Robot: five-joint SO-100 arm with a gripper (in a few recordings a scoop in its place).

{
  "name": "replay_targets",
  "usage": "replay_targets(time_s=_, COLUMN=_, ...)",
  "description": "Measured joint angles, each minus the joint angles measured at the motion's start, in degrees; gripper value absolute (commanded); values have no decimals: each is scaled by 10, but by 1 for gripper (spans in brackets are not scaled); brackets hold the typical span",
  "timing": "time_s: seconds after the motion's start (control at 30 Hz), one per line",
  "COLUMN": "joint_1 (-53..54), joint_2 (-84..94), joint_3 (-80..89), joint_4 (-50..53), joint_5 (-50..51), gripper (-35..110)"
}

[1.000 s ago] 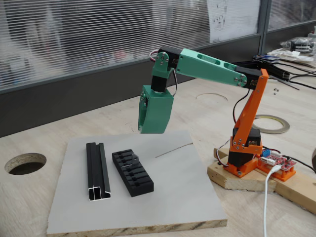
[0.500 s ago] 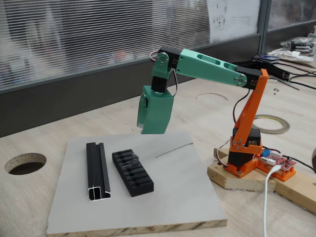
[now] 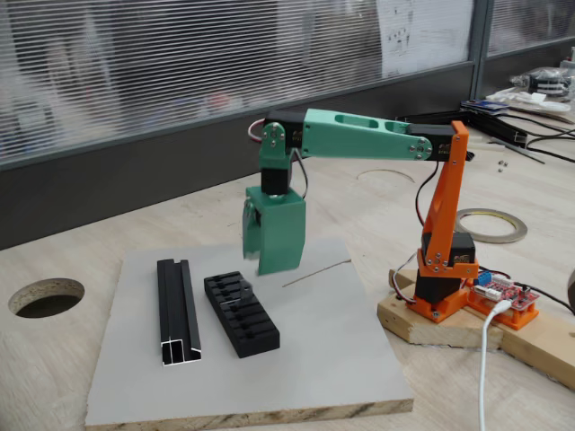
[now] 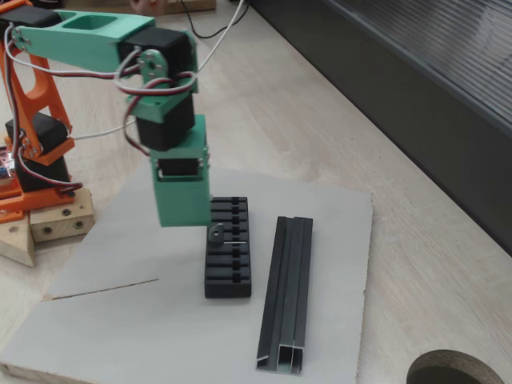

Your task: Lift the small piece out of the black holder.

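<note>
While the jaws hang spread, a narrow gap showing between the two green fingers at their lower tips in a fixed view, nothing is held between them. The gripper (image 3: 260, 262) points straight down and hovers above the grey board (image 3: 332, 359), just beyond the far end of the black holder (image 3: 242, 314); in a fixed view the gripper (image 4: 181, 220) sits over the holder's end nearest the arm's base and hides part of it, so I cannot tell exactly how high the fingertips stand above the ribs. The small piece (image 4: 218, 235) is seated in the black holder (image 4: 227, 256), its rounded ring end standing up near the upper slots with a thin tab lying across the ribs; in a fixed view the small piece (image 3: 245, 287) shows as a small grey bump at the far part of the block. Beside the holder, apart from it, lies the longer black rail (image 3: 178, 310) with silvery cut ends, and further out are the wooden table (image 3: 54, 377) and the orange base of the arm (image 3: 440, 287). By my judgement the task is only at the approach: the gripper is close to the piece but has not closed on it, so the final lowering, the pinch on the ring end and the lift out of the slot are all left to do.
</note>
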Motion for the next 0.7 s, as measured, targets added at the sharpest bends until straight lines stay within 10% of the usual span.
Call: replay_targets(time_s=0.7, joint_1=-9, joint_2=-42, joint_3=7, joint_4=-76, joint_5=-1, gripper=38)
